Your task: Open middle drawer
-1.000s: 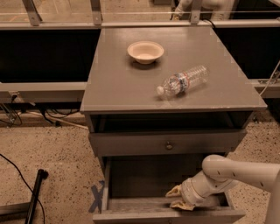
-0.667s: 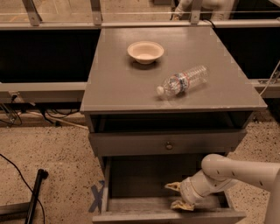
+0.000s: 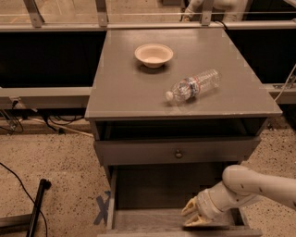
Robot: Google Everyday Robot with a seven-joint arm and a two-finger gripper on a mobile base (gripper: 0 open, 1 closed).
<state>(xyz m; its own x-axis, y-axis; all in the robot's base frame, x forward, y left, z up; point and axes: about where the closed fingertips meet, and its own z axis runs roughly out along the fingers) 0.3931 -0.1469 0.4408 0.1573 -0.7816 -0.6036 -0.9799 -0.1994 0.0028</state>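
Showing hand (image 3: 190, 215) inside middle drawer (image 3: 150, 203), bottle (image 3: 194, 85) label unreadable

One grey counter (image 3: 129, 92) fills the middle of the frame and carries two things. One is a pale bowl (image 3: 154, 54) at its upper centre, and the other is a clear plastic bottle (image 3: 193, 86) lying to the bowl's lower right. Two drawers show below it: one top drawer (image 3: 134, 152) with a single round knob (image 3: 178, 153), and one middle drawer (image 3: 157, 185), pulled out, at bottom centre. One gripper (image 3: 188, 216) sits at the lower right inside that drawer, its two fingers (image 3: 190, 207) spread apart. One black pole (image 3: 39, 203) shows at the lower left. Three metal posts (image 3: 34, 10) line the top edge.
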